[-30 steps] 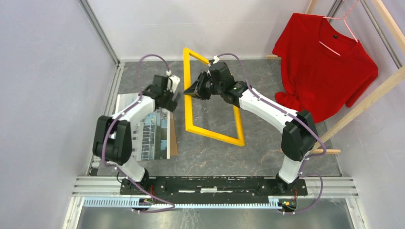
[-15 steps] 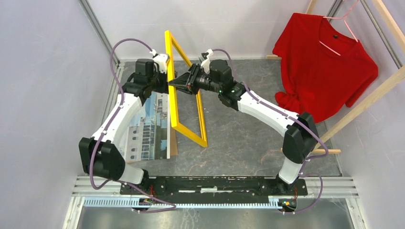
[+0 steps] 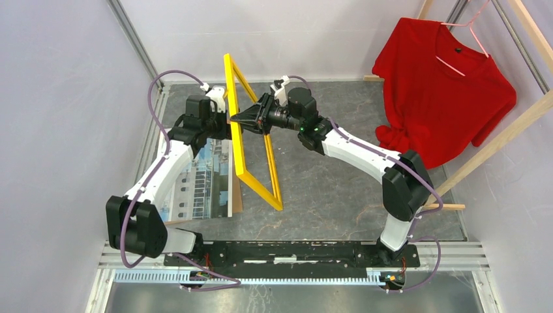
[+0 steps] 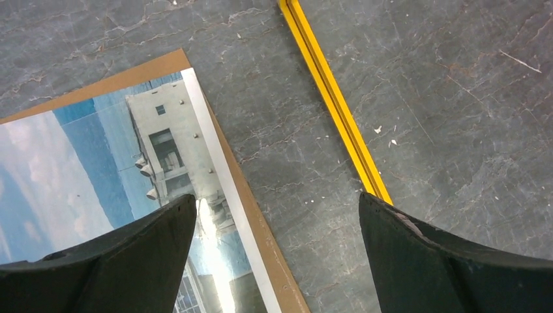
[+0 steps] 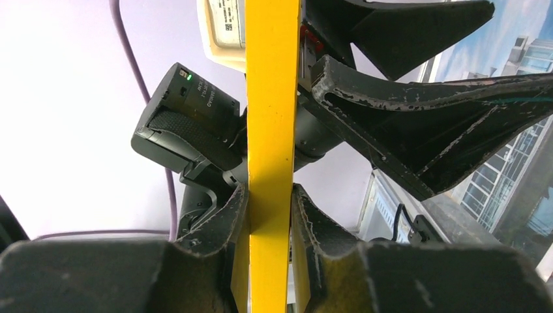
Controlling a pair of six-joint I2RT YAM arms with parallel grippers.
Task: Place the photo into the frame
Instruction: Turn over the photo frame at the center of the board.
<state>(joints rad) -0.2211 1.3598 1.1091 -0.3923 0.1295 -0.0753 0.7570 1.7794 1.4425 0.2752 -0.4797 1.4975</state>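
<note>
Top external view: my right arm reaches toward 10 o'clock, and the right hand (image 5: pixel 269 195) is pinched tight on a rail of the large bright yellow rectangular picture frame (image 3: pixel 251 173), which is held up tilted above the grey stone-look counter (image 3: pixel 339 189). My left arm stretches toward 12; the left hand (image 4: pixel 275 202) is spread wide, gripping nothing. At the frame's 9 o'clock, the large paper photo of white buildings (image 3: pixel 205 182) lies flat on a brown fibreboard panel (image 4: pixel 277 261).

No text can be read; the white label (image 5: pixel 222 25) at 12 o'clock carries print too small to make out.
</note>
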